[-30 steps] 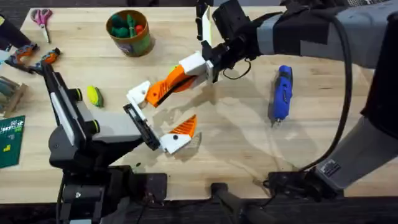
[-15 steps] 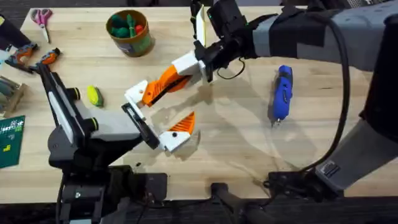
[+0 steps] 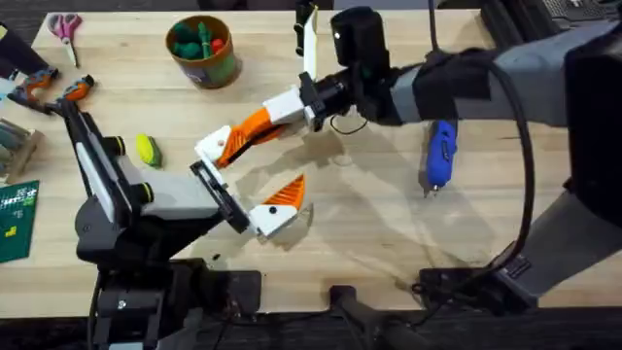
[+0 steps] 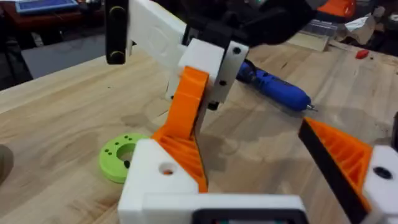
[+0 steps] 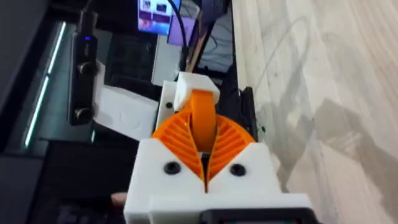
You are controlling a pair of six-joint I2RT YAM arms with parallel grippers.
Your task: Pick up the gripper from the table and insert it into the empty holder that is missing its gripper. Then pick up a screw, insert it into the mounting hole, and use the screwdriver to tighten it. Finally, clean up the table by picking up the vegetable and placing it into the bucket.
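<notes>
Right gripper: clenched on the orange wedge gripper, which meets the left arm's empty holder, apparently seated. Left gripper: released. Blue screwdriver: lying on table. Vegetable: near bucket.

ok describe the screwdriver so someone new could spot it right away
Start at the wooden table and look to its right half, partly under the right arm. The screwdriver lies flat there, alone: bright blue, pen-shaped, with a thin metal tip.
</notes>
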